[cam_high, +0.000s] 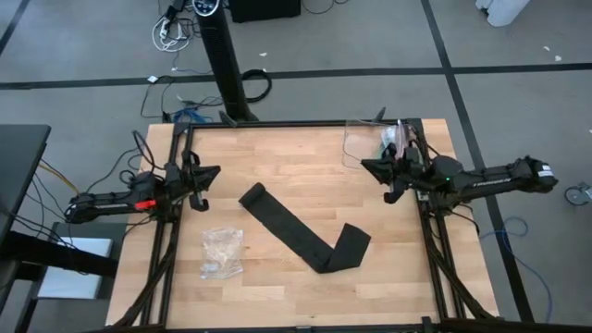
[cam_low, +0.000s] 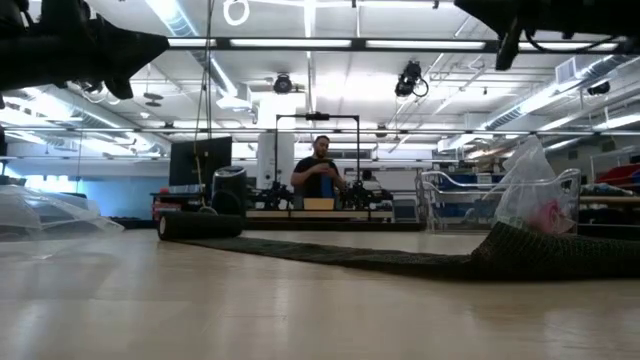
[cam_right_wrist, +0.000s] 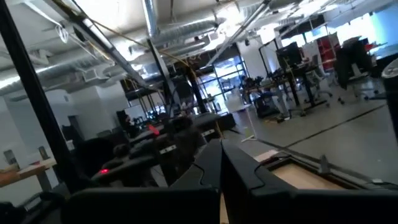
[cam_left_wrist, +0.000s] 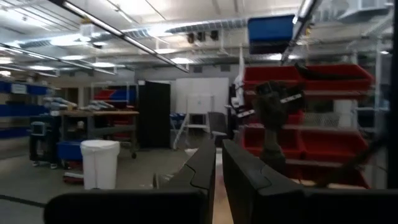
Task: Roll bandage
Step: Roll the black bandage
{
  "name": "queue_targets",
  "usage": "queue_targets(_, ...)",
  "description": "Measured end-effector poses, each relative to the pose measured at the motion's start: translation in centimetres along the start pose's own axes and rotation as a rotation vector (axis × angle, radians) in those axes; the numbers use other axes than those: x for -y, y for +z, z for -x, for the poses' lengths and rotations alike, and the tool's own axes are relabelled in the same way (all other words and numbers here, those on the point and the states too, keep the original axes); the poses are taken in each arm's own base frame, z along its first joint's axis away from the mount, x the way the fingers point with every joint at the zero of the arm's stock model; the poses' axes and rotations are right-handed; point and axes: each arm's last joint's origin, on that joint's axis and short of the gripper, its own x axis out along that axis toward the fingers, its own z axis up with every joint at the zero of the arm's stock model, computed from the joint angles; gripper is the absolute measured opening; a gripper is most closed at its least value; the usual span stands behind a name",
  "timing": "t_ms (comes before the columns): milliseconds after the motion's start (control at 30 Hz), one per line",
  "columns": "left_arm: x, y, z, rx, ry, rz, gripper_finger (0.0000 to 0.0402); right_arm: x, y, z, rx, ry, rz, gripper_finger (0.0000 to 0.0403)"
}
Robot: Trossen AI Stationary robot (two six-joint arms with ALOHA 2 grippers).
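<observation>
One bandage [cam_high: 301, 231] lies flat mid-table, its long axis running from ten o'clock toward five o'clock, where it folds back and its short tail points up toward one o'clock. The ten o'clock end looks slightly rolled. The wooden table [cam_high: 296, 148] also carries a small clear plastic bag [cam_high: 222, 252] at seven o'clock. The left end effector [cam_high: 202, 176] waits at nine o'clock, fingers nearly together, empty; the right end effector [cam_high: 375, 167] is moving at two o'clock, fingers pressed together. A person [cam_low: 320, 170] stands far back in the workshop.
</observation>
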Motion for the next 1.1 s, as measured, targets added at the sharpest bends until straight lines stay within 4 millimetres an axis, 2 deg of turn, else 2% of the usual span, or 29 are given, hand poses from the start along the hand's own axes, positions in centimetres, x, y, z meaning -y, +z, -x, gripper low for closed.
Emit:
queue_targets(100,0.0,0.2,0.0,0.022,0.003,0.008,0.0037,-0.6,0.3,-1.2,-0.013,0.005,-0.022,0.0001)
queue_targets(200,0.0,0.3,0.0,0.026,0.000,0.052,0.0037,-0.7,-0.1,-2.3,-0.100,-0.003,-0.122,0.0001)
queue_targets(333,0.0,0.2,0.0,0.024,-0.001,0.062,0.0037,-1.9,0.1,-4.3,-0.196,0.114,-0.259,0.0016)
queue_targets(433,0.0,0.2,0.0,0.024,0.007,0.061,0.0037,-3.5,0.1,-6.2,-0.256,0.151,-0.200,0.0022)
queue_targets(500,0.0,0.2,0.0,0.024,0.009,0.061,0.0037,-4.8,0.3,-7.6,-0.273,0.178,-0.122,0.0015)
queue_targets(600,-0.1,0.2,0.0,0.026,0.032,0.062,0.0037,-6.3,1.0,-9.8,-0.274,0.211,-0.094,0.0003)
queue_targets(700,-0.1,0.3,0.0,0.036,0.035,0.064,0.0037,-6.7,0.8,-11.2,-0.429,0.145,-0.087,0.0004)
queue_targets(833,-0.1,0.5,0.0,0.048,0.034,0.071,0.0037,-5.8,-1.2,-11.3,-0.739,0.015,-0.117,0.0003)
queue_targets(967,-0.1,0.5,0.0,0.047,0.035,0.071,0.0037,-5.3,-3.1,-10.9,-0.964,0.016,-0.239,0.0020)
queue_targets(1100,-0.1,0.5,0.0,0.047,0.035,0.073,0.0037,-5.4,-5.1,-10.0,-1.134,-0.059,-0.263,0.0026)
